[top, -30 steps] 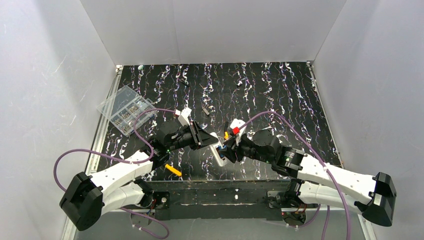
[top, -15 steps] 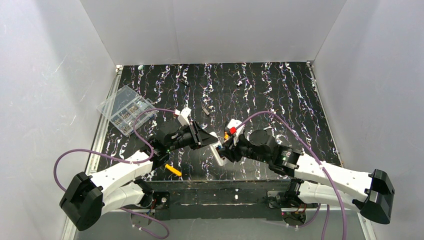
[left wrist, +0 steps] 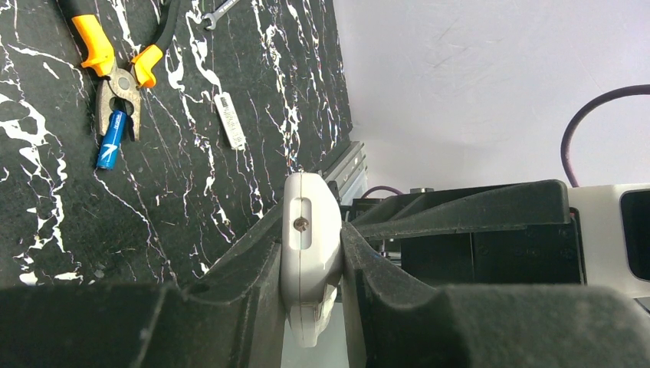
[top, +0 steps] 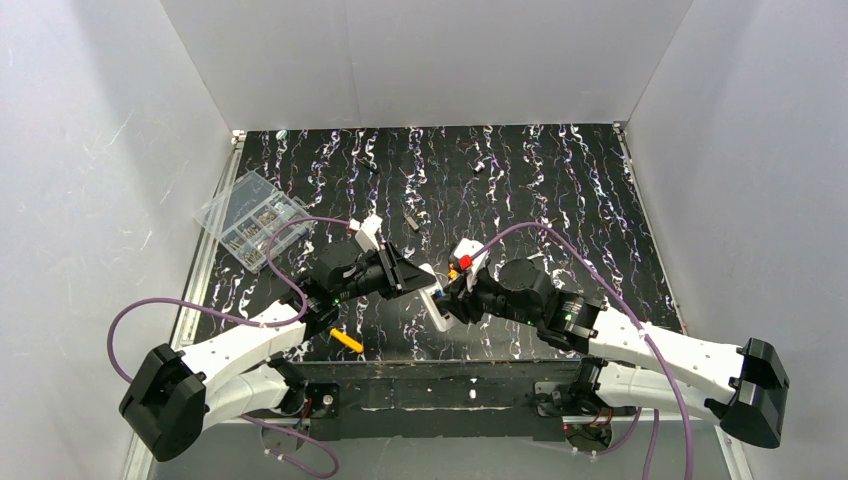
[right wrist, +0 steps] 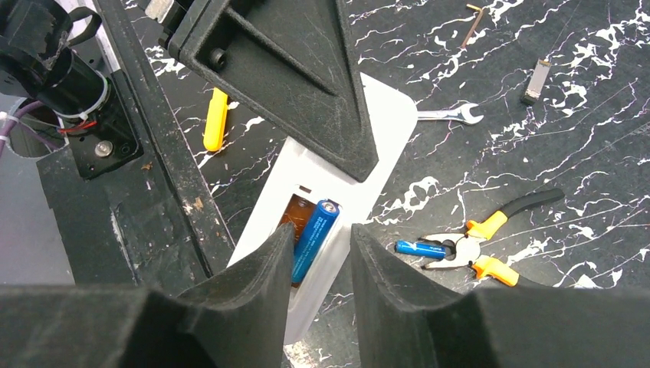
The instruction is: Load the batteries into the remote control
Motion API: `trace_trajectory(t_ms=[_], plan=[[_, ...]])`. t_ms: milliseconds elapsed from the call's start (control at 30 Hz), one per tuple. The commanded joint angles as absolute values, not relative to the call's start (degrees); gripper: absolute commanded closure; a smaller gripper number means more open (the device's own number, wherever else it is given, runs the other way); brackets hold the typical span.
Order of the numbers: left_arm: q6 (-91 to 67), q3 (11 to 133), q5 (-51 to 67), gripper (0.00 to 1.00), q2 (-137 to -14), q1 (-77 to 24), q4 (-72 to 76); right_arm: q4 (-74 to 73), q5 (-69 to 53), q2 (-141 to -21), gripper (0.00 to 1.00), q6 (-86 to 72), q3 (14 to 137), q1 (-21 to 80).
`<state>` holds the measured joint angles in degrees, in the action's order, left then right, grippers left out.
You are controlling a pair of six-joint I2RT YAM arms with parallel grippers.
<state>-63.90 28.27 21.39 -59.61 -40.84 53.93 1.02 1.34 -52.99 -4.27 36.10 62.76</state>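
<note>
The white remote control [top: 437, 308] hangs above the table's near edge, my left gripper [top: 424, 282] shut on it. From the left wrist its narrow end [left wrist: 309, 245] shows pinched between both fingers. Its back faces my right gripper [top: 452, 297], and one blue battery [right wrist: 314, 238] lies tilted in the open recess of the remote control [right wrist: 391, 123]. My right gripper [right wrist: 322, 230] straddles that recess with its fingers apart; the left fingertip covers the battery's lower end. A second battery [right wrist: 420, 248] lies on the table against the pliers' nose, also seen from the left wrist [left wrist: 111, 138].
Pliers with orange grips [right wrist: 490, 230] lie on the black marbled table beside a small wrench [right wrist: 448, 115]. A yellow tool [top: 347, 341] rests near the front edge. A clear compartment box [top: 252, 218] stands at the left wall. White walls enclose three sides.
My right arm has shifted a little left and closer to the remote, and its fingers have narrowed. The left gripper and the remote have stayed put.
</note>
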Motion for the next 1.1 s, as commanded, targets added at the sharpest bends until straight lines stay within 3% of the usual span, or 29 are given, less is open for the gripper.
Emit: trace_trajectory(t_ms=[0,400,633,800,900,1067], plan=[[-63.8,30.9,23.3,1.00,-58.9,-41.0,57.3,2.3,1.2,-52.5,0.58,-3.7,36.9,63.0],[-63.8,31.1,23.3,1.00,-59.3,-41.0,57.3,1.4,2.5,-50.2,0.40,-3.9,35.6,63.0],[-63.9,31.3,23.5,1.00,-59.4,-41.0,57.2,1.4,2.4,-49.4,0.37,-3.9,37.3,63.0],[-63.8,31.4,24.1,1.00,-59.6,-41.0,57.3,-4.6,4.5,-45.2,0.32,7.0,41.6,63.0],[-63.8,31.4,25.4,1.00,-59.7,-41.0,57.2,-5.9,0.8,-42.0,0.30,15.4,42.0,63.0],[-66.4,35.2,35.7,1.00,-63.9,-41.1,61.6,-6.1,-22.1,-42.0,0.36,25.1,41.2,58.4]])
